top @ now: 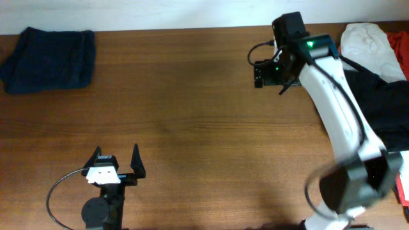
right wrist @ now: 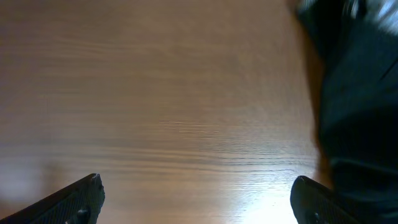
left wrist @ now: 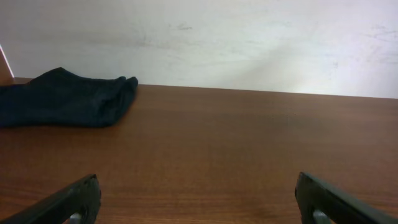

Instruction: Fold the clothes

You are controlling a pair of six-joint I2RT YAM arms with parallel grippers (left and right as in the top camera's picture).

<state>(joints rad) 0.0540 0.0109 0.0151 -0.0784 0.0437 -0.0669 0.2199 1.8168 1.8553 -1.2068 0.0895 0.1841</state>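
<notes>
A folded dark navy garment [top: 50, 59] lies at the table's far left; in the left wrist view [left wrist: 62, 99] it sits by the wall. A pile of clothes lies at the right edge: a white piece [top: 367, 45], a black piece [top: 386, 102] and a red piece [top: 399, 48]. My left gripper [top: 116, 160] is open and empty near the front edge, over bare wood [left wrist: 199, 199]. My right gripper [top: 265, 73] is open and empty above the table, left of the pile [right wrist: 199, 199]. Dark cloth [right wrist: 360, 93] fills the right side of the right wrist view.
The wooden table [top: 192, 128] runs between the navy garment and the pile. A white wall [left wrist: 249, 43] stands behind the table's far edge. My right arm [top: 339, 121] reaches from the front right corner across the pile's left side.
</notes>
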